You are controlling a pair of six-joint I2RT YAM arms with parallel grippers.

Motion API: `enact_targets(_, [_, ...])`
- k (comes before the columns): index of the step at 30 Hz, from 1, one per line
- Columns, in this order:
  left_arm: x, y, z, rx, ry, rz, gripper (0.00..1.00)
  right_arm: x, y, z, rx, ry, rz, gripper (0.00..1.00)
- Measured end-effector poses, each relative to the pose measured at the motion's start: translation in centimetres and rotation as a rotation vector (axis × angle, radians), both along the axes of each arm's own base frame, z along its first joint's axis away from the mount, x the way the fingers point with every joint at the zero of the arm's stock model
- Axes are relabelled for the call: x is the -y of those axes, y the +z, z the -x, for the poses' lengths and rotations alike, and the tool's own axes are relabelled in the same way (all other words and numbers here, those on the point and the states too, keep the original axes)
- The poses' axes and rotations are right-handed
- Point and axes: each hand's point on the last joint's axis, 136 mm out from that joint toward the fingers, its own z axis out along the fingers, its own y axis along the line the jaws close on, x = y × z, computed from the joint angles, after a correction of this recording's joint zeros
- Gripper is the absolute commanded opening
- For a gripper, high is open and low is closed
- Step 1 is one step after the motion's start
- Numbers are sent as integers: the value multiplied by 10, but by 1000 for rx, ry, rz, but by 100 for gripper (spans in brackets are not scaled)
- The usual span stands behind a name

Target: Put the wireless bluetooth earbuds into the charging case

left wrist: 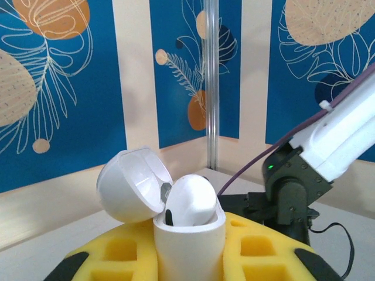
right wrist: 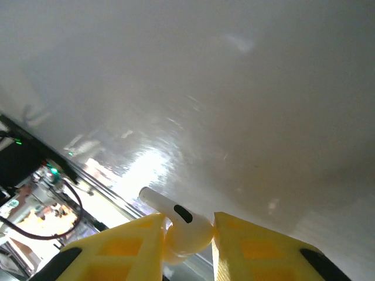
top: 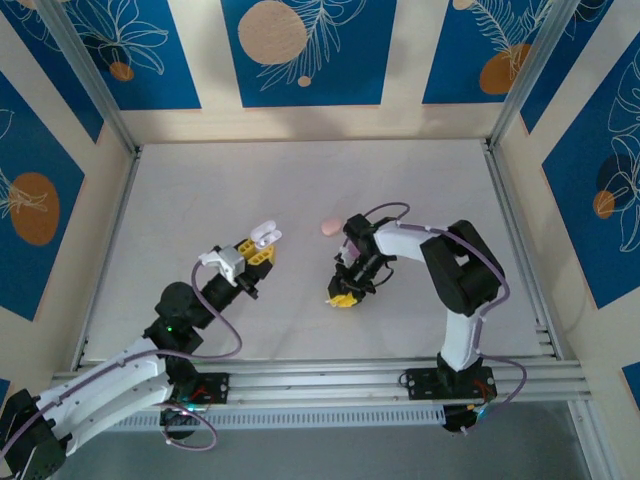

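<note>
**Right claw pinching a bud, left claw holding the open case**

The right claw (right wrist: 187, 229) has its two yellow fingers (right wrist: 126, 246) closed on a white earbud (right wrist: 171, 209). The fat end sits right between the tips and touches both. The stem sticks out past the tips and slants up and to the left in the wrist view, so the long axis runs out from the pinch at an angle, with the dark slot facing the camera.

From above, the right arm rises from its base, folds at the elbow and runs left. Its wrist is bent so the right claw (top: 343, 297) points down and back toward the near edge, low over the worktop (top: 420, 180). I can't tell if it touches.

The left arm reaches diagonally out from the near-left corner. The left claw (top: 257, 251) is clamped on the white charging case (left wrist: 188, 246), which stands upright between its fingers. The mouth faces away from the claw and the lid (left wrist: 132, 184) is flipped back to the left. A second bud (left wrist: 190, 200) sits in the mouth, rounded end up.

The two claws are well apart. A pink pebble (top: 330, 226) lies on the worktop just past the right claw's wrist.
</note>
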Motion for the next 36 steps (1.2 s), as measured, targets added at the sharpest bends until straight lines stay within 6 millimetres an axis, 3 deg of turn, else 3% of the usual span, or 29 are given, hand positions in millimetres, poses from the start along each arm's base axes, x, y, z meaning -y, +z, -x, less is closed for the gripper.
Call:
enact_targets(5, [1, 0, 1, -1, -6, 0, 14, 4, -5, -4, 4, 51, 101, 34])
enact_targets(13, [0, 1, 1, 3, -6, 4, 14, 13, 10, -52, 156, 28, 186, 35])
enact_targets(18, [0, 1, 1, 1, -6, 2, 14, 14, 13, -64, 212, 9, 218, 38])
enact_targets(20, [0, 1, 1, 2, -6, 2, 14, 13, 15, -60, 235, -7, 227, 38])
enact_targets(27, [-2, 4, 3, 9, -5, 9, 14, 13, 40, -9, 321, -48, 220, 26])
enact_targets(36, [-2, 4, 3, 9, -6, 9, 14, 20, 19, 26, 294, -48, 273, 17])
